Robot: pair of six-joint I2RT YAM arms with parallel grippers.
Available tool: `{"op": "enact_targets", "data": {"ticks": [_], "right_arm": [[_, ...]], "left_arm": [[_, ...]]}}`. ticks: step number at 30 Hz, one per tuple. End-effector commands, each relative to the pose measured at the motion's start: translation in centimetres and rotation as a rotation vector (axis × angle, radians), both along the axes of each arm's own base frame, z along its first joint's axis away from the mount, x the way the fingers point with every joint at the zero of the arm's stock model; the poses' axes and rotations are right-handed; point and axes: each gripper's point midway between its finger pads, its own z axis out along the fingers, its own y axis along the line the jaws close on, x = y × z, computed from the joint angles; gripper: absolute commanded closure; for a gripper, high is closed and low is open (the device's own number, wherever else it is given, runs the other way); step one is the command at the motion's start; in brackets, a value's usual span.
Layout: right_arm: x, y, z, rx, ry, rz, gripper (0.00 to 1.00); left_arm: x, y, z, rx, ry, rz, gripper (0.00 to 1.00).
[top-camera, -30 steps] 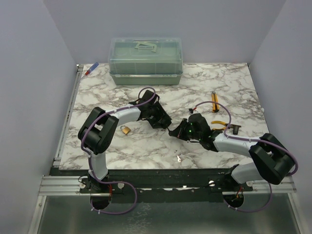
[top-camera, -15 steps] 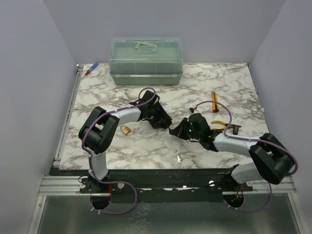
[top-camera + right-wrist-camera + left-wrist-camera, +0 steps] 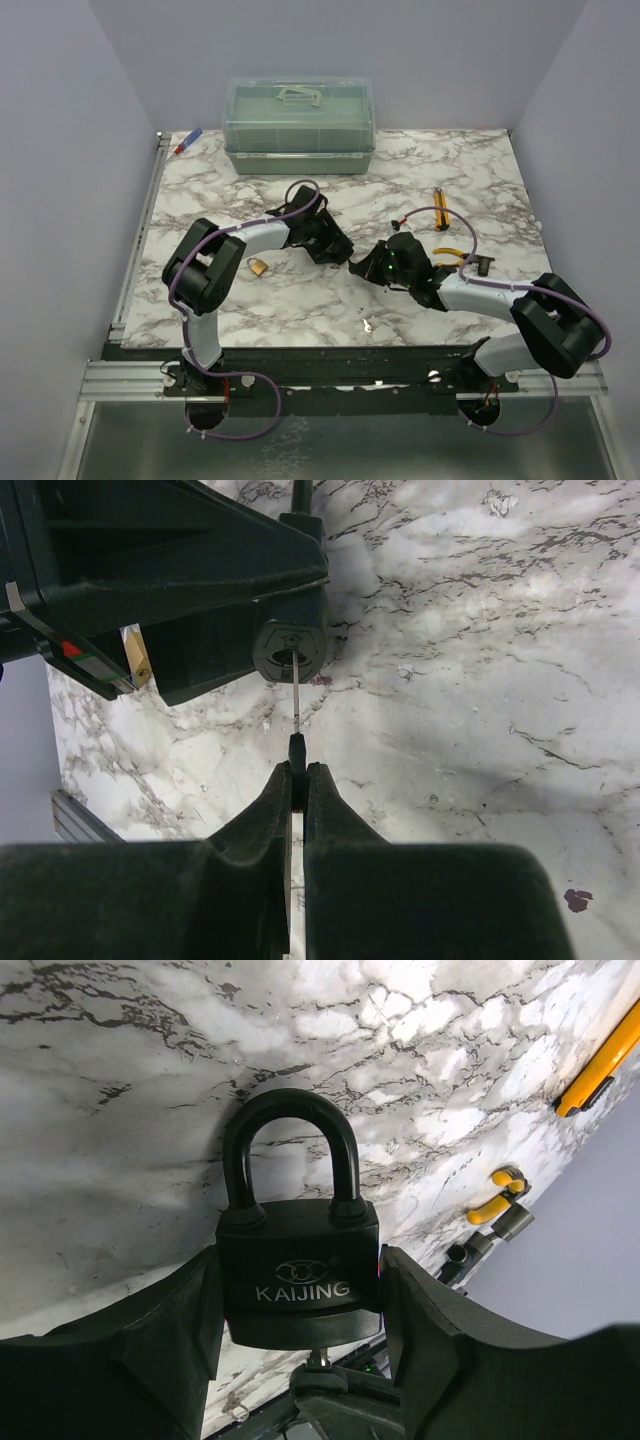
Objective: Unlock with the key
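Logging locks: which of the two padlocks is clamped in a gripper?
The black padlock, clamped in the left gripper, with the right gripper's key at its keyhole. The brass padlock lies loose on the table.

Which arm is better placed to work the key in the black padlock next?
Right. The right gripper pinches the key by its head, blade meeting the underside of the black padlock. The left gripper is clamped on the padlock's body, so it should probably just steady it.
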Motion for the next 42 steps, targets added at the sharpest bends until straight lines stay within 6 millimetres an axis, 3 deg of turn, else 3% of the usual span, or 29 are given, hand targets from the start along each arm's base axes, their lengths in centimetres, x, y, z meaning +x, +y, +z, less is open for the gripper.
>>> {"op": "enact_targets", "data": {"ticks": [1,10,42], "right_arm": [[1.3,0.0,0.7,-0.004,-0.040,-0.047,1.00],[1.7,0.6,0.5,0.007,-0.034,-0.045,1.00],[3.0,-0.4,-0.7,-0.031,0.033,-0.179,1.00]], "left_arm": [[-0.2,-1.2,0.5,-0.054,0.004,-0.018,1.00],[-0.2,-1.6,0.4,-0.062,0.009,-0.021,1.00],[-0.6,-2.0,0.2,-0.075,0.017,-0.029,1.00]]}}
